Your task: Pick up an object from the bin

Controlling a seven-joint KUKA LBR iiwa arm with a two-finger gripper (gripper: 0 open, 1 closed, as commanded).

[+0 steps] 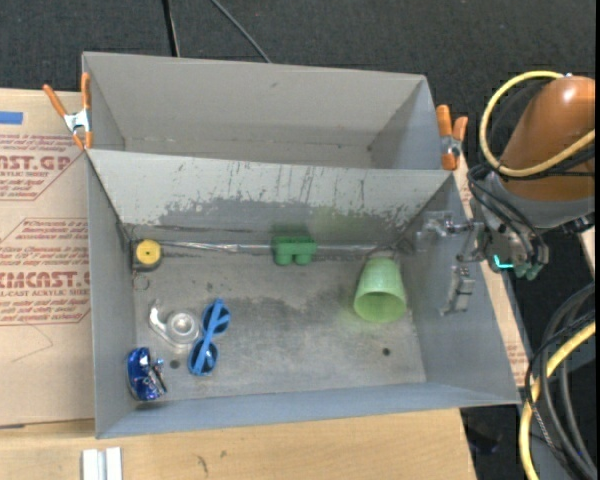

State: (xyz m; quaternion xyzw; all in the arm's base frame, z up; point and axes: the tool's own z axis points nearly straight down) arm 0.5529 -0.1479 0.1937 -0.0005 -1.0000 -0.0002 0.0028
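Note:
My gripper (448, 261) hangs over the sloping right wall of the bin, open, with nothing between its fingers. Nearest to it, a light green plastic cup (380, 290) lies on its side on the bin floor, a little to the left of the gripper and apart from it. Further left, a small dark green block (293, 248) rests against the foot of the back wall.
A yellow round piece (147, 254) sits at the far left by the back wall. In the front left corner lie blue toy glasses (210, 336), a clear round thing (177, 326) and a shiny blue crumpled thing (145, 375). The arm and its cables stand outside the bin's right rim.

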